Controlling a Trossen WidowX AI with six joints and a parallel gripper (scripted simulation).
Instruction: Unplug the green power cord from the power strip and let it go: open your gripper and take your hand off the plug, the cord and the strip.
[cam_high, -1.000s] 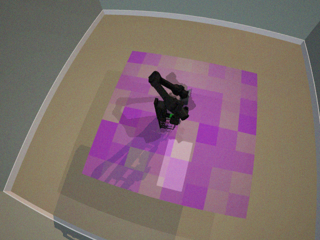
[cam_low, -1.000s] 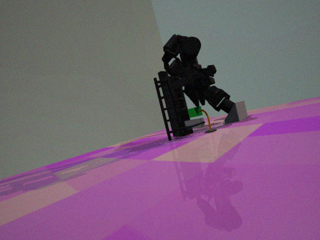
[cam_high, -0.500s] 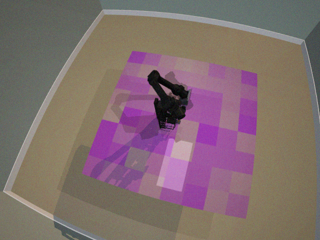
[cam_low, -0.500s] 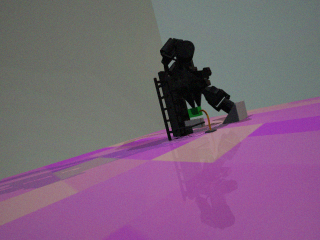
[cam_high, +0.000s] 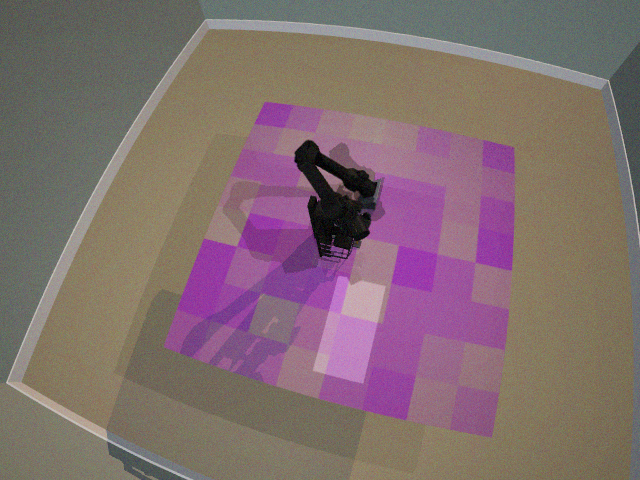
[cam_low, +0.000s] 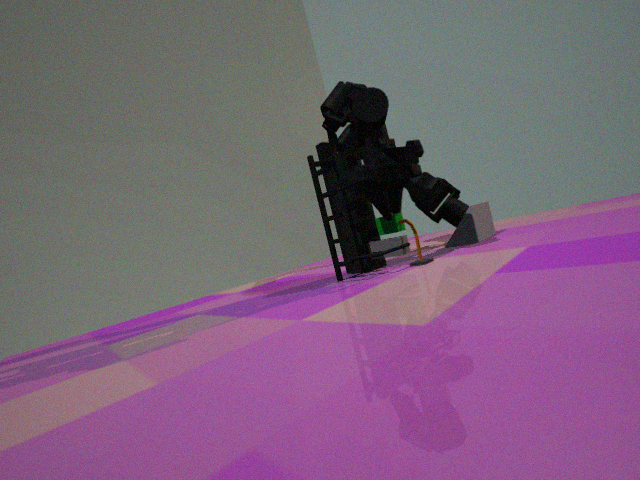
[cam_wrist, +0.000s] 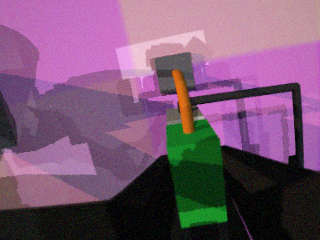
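Right, my gripper (cam_wrist: 194, 159) is clamped on the green plug (cam_wrist: 196, 175), fingers flanking it so I can lift it off the strip (cam_low: 388, 243).

Green plug (cam_wrist: 196, 176) – orange cord (cam_wrist: 183, 101) off its top. Strip (cam_low: 388, 244) light grey. Arm (cam_low: 361, 155) and ladder-like rack (cam_low: 325, 217) black. Desk (cam_high: 558, 248) tan, white-edged – mat (cam_high: 444, 310) a magenta, pink and beige checker. Wedge block (cam_low: 474, 224) grey.
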